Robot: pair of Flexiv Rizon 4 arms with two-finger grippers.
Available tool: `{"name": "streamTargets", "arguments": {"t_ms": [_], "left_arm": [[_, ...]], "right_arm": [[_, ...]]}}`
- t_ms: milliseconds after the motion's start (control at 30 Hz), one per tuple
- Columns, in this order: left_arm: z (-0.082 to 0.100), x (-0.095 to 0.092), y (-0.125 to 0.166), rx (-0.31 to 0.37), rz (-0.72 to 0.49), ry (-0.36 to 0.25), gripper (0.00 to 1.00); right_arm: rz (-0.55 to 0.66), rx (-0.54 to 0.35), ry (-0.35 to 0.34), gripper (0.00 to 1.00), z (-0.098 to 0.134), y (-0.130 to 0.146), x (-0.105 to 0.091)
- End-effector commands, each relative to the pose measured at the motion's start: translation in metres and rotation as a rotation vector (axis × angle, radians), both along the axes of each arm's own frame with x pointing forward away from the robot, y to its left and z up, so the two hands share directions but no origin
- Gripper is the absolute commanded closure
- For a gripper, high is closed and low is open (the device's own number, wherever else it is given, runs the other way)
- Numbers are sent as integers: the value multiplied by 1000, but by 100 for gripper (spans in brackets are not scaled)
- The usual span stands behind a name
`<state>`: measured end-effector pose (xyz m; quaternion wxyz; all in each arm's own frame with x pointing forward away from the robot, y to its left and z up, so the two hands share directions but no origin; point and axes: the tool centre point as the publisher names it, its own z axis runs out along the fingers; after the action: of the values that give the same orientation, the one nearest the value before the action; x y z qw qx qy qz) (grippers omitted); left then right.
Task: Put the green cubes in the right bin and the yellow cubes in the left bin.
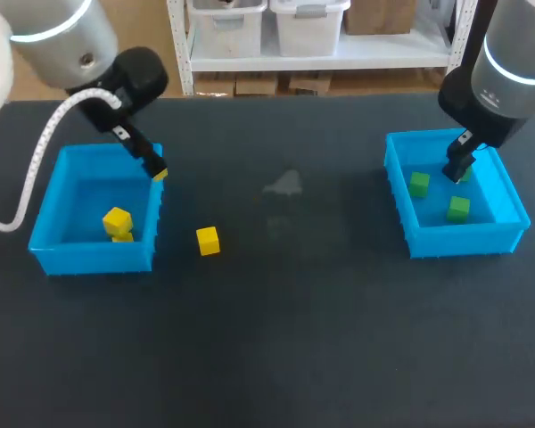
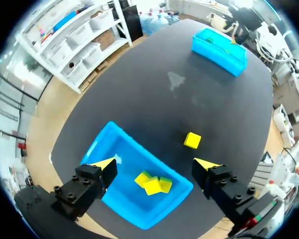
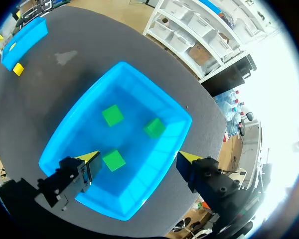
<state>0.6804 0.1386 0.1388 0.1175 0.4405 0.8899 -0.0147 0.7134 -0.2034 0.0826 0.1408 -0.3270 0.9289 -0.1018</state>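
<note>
Nearly done, I judge. One loose yellow cube [image 2: 192, 140] sits on the table [image 2: 139, 89], ahead of the left pincer [image 2: 155, 164], just outside the left bin [image 2: 127, 149].

Left bin, under that pincer: three yellow cubes [image 2: 152, 184], bunched.

Right bin [image 3: 134, 99], under the right pincer [image 3: 138, 157]: three green cubes [image 3: 112, 115], apart.

Both pincers wide, empty.

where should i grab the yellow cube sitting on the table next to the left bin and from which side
Take the yellow cube by two opposite side faces, coming straight down from above. It rests flat on the table, apart from the left bin, so its sides look free to pinch. The open left gripper is nearest; squaring it to the cube's faces should help.
</note>
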Motion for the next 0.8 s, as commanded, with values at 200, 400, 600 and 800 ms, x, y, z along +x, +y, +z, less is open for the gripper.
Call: {"name": "streamTargets", "arguments": {"t_ms": [200, 400, 600, 800], "left_arm": [[-2, 14, -29, 46, -101, 61, 0], [-9, 12, -49, 46, -177, 85, 0], [-18, 9, -58, 71, -207, 98, 0], [-32, 2, -71, 106, -236, 110, 0]], "right_arm": [[0, 1, -4, 0, 0, 0, -1], [0, 1, -4, 0, 0, 0, -1], [0, 1, -4, 0, 0, 0, -1], [0, 1, -4, 0, 0, 0, -1]]}}
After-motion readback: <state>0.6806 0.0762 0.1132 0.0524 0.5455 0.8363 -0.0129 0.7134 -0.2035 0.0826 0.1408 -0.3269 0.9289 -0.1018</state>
